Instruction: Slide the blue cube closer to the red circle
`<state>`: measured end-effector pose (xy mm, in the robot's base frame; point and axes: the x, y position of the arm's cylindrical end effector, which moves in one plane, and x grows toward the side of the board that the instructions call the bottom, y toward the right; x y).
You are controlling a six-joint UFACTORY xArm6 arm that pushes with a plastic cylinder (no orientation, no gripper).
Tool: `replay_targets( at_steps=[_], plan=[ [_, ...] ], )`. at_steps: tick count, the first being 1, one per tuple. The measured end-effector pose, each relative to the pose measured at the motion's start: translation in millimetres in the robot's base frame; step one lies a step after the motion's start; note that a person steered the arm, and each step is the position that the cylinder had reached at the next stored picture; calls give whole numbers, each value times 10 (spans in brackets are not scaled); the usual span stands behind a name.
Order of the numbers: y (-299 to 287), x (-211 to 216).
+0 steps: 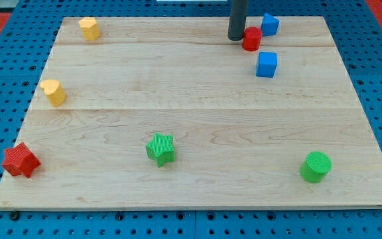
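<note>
With no jaws to open or close, my tip rests just left of the red circle, so next it must round the blue cube below-right and push it upward.

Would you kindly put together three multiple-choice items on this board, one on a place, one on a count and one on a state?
1. Where is my tip relative to the red circle?
A. just to its left in the view
B. far below it
C. at the view's left edge

2. How many blue blocks are on the wooden board?
A. one
B. two
C. three

3. How does the blue cube stand to the red circle?
A. stacked on it
B. pressed flat against it
C. apart from it, just below and to the right

Answers:
1 A, the rod's end sits right beside the circle's left side.
2 B, the cube plus another blue block at the top.
3 C, bare wood shows between them.
</note>
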<state>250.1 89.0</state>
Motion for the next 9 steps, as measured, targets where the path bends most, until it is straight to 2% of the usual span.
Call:
replay_targets(
  at_steps=[1, 2, 3, 4, 5, 9],
  plan=[
    [146, 32],
    [522, 390],
    [356, 372],
    [-130, 368],
    [-377, 369],
    [-386, 372]
  ],
)
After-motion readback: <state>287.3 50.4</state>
